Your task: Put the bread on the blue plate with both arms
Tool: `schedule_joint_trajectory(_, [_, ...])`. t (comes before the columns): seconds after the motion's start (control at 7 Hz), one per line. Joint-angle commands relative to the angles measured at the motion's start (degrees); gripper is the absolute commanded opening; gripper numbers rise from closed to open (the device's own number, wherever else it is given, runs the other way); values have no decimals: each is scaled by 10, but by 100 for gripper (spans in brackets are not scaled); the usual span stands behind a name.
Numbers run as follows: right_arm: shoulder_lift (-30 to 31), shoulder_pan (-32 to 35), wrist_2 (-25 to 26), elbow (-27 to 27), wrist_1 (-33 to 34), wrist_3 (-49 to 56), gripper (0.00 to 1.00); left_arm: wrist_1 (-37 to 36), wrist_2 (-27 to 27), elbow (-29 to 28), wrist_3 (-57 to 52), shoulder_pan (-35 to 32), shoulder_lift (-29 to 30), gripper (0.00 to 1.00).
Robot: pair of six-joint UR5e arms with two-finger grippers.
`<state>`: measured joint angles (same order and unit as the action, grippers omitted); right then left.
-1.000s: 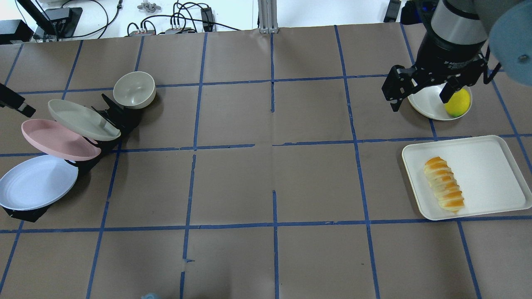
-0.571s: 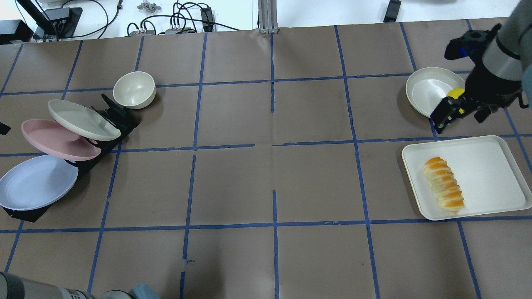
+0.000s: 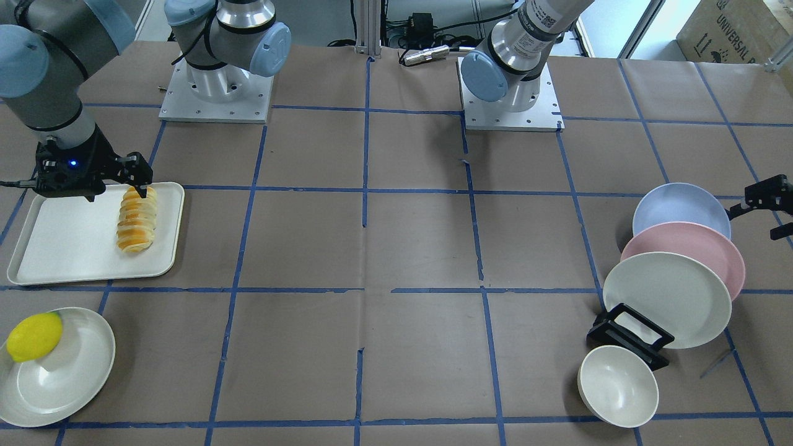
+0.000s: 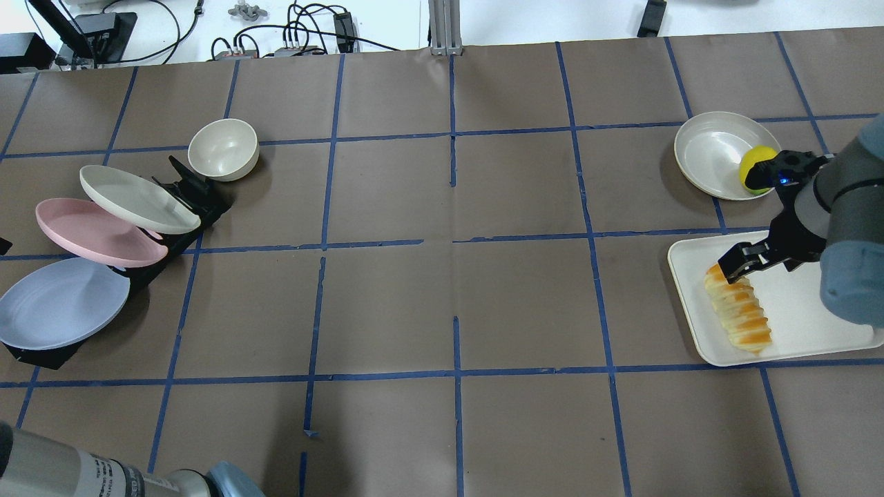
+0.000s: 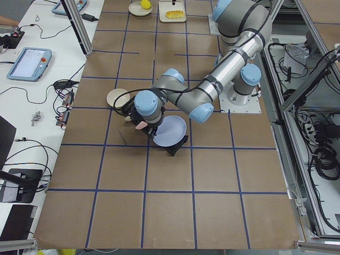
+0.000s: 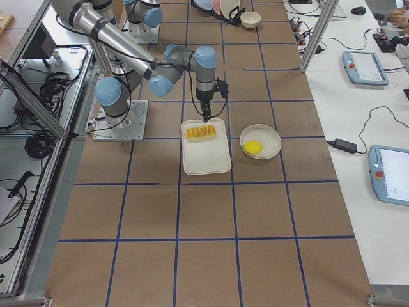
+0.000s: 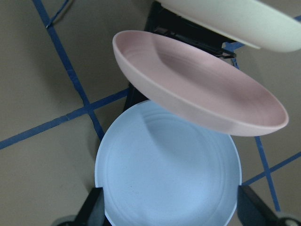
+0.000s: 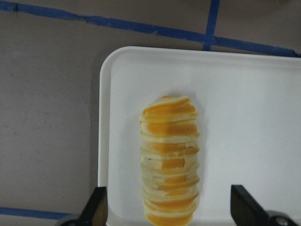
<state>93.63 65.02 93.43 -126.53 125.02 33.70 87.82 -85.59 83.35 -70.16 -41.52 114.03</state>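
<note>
Evidently the job is at its opening stage, with each arm lined up over its own thing and nothing lifted yet. The bread (image 8: 170, 160) lies flat on a white tray (image 4: 815, 276) at the robot's right end of the surface, close to the tray's inner short edge. The right hand (image 8: 170, 209) hovers above the end of the loaf nearer the robot. Its two fingers are spread wide, one to each side of the loaf's narrow width, and they grip nothing. The blue plate (image 7: 164, 174) is well apart from all this, at the robot's left end. It leans tilted in a black rack (image 4: 186, 193) as the lowest of three plates, with a pink plate (image 7: 197, 89) overhanging its upper part. The left hand (image 7: 173, 209) sits just off the plate's lower rim, fingers likewise wide apart and empty. I judge the step in hand to be the approach to two separate grasps. For the right arm, the next move calls for a straight descent until the fingers bracket the loaf across its width. A gentle close should follow, since the ridged slices look likely to slip or pivot if pinched near one end. For the left arm, it calls for taking the free lower rim between the fingers. The plate must then be drawn out from under the pink one without dragging that plate or the rack along.
</note>
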Motion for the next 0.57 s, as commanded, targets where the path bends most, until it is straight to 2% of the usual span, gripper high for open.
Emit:
schedule_joint_trajectory(0.0, [-6, -1, 0, -22, 44, 0, 91, -50, 3, -5, -7, 0, 71, 100])
schedule_joint_trajectory(0.14, [-16, -2, 1, -22, 61, 2, 89, -79, 4, -6, -9, 1, 97, 100])
schedule_joint_trajectory(0.43, [-59, -19, 0, -25, 107, 2, 88, -85, 6, -6, -12, 0, 114, 100])
